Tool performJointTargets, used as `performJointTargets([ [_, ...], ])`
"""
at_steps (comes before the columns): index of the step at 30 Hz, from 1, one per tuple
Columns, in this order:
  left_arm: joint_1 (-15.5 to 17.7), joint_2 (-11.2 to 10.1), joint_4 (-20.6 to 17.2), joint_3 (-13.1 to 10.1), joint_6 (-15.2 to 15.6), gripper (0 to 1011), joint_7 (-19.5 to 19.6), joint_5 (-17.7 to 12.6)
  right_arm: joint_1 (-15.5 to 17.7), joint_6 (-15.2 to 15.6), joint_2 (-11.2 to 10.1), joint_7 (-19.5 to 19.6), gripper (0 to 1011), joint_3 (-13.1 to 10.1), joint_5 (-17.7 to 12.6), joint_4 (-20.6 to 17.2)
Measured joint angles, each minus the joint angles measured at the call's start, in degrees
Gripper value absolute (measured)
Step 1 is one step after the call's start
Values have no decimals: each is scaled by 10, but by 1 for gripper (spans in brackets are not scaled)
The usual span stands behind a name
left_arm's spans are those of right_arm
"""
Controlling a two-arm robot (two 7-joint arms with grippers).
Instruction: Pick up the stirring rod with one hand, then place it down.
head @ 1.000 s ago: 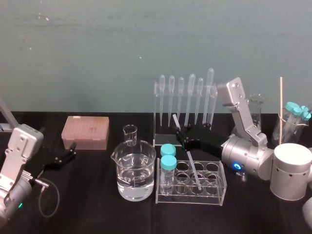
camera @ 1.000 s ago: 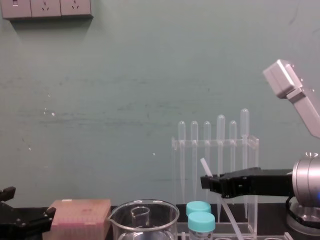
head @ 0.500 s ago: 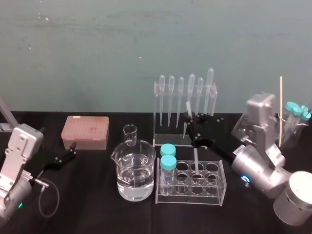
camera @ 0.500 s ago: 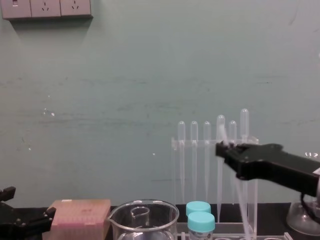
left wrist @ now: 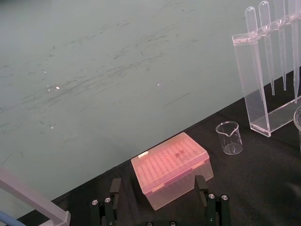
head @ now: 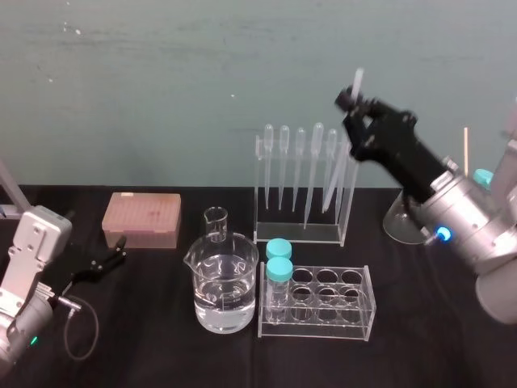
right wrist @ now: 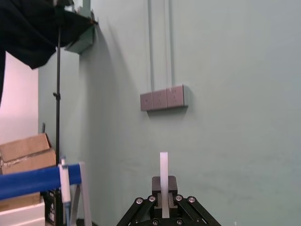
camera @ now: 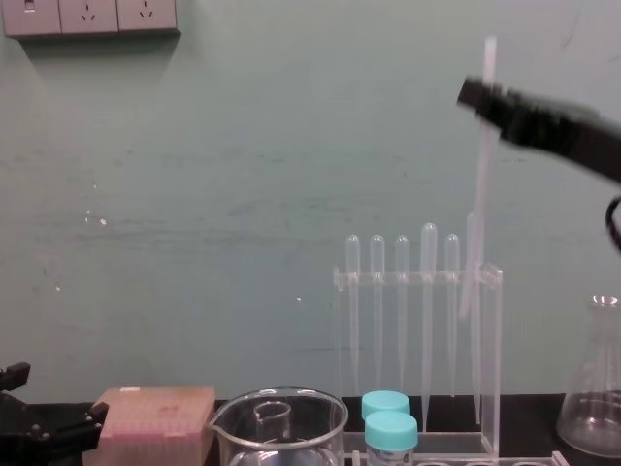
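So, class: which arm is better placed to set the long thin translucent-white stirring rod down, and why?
Right. Its black gripper clamps the translucent-white stirring rod, lifted up near the clear pipette rack; the left gripper sits parked far off beside the pink tip box.

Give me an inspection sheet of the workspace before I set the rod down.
Surface: black table, crowded at centre.
Job's things: stirring rod lifted off the table, slightly tilted, near the pipette rack.
Clutter: tube rack with two capped tubes, large beaker of clear liquid, small beaker, pink tip box, flask.
Grippers: right gripper raised, shut on the rod; left gripper open, parked low beside the tip box.
Cables: looped cable by the left arm.
Surroundings: green wall, wall sockets.
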State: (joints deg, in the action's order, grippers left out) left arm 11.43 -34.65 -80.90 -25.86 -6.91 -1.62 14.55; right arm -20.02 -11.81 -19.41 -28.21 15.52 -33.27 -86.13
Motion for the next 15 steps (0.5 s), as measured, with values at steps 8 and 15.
performJointTargets([
  [8, 0, 0, 0, 0, 0, 1000, 0, 0, -12, 17, -21, -9, 69, -6, -6, -15],
  [15, 0, 0, 0, 0, 0, 1000, 0, 0, -11, 21, -31, -11, 68, -4, -4, -18],
])
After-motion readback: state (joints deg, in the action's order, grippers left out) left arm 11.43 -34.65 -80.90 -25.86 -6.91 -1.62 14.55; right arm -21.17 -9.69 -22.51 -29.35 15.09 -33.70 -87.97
